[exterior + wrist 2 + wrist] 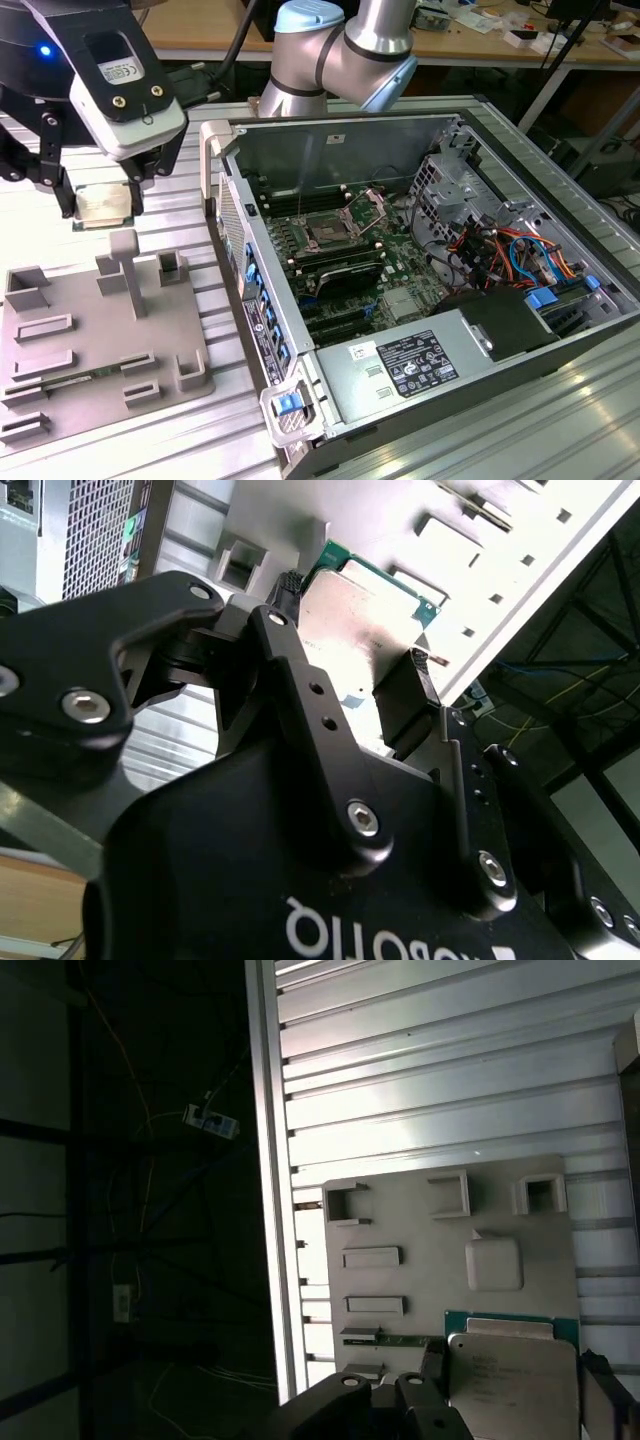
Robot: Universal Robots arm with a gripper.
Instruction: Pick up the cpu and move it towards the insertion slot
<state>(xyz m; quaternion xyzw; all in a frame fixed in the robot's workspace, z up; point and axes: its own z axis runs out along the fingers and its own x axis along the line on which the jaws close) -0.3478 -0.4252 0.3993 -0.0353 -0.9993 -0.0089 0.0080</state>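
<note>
The cpu [104,205], a small pale silvery square chip with a green edge, hangs in the air above the far end of the grey tray [60,355]. My gripper [102,207] is shut on the cpu, one black finger on each side. In the second wrist view the cpu [372,615] sits between the fingers [412,692]. The first wrist view has the cpu [515,1385] over the tray [500,1185]. The insertion slot [328,232], a dark square socket with its metal frame raised, lies inside the open computer case toward the exterior view's right.
The case wall [235,255] with its beige latch [212,140] stands between the tray and the motherboard. Grey upright blocks [128,270] rise from the tray below the gripper. Cables and a drive cage [480,230] fill the case's far side. The power supply [415,365] sits at its near end.
</note>
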